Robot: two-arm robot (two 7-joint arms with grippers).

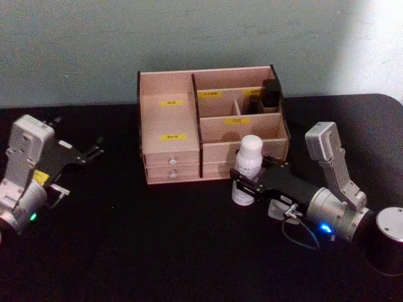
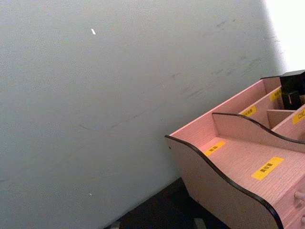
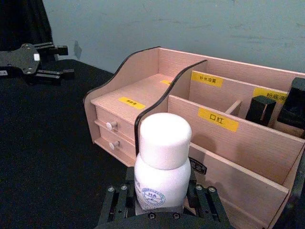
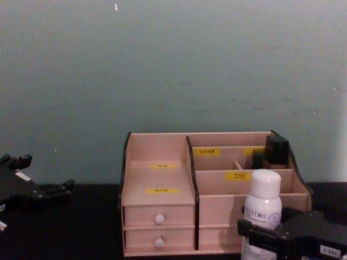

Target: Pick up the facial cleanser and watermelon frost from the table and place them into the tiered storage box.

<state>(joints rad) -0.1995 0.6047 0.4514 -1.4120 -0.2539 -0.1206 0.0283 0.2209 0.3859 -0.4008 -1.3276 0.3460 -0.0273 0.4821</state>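
Tiered storage box (image 1: 157, 119), pale, yellow-labelled

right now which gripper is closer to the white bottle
Right. The right gripper is shut around the white bottle in front of the tiered storage box; the left gripper sits apart, left of it.

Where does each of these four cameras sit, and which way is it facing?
Head: high, facing forward and down onto the tiered storage box; left gripper open at left, right gripper shut on the white bottle at right.
Chest: low, facing level at the box's front; grippers at the lower corners.
Left wrist: on the left arm, facing the wall and the box's left end.
Right wrist: behind the held bottle, facing the box; left gripper beyond.
Shared: head and chest show the bottle before the box's right half.
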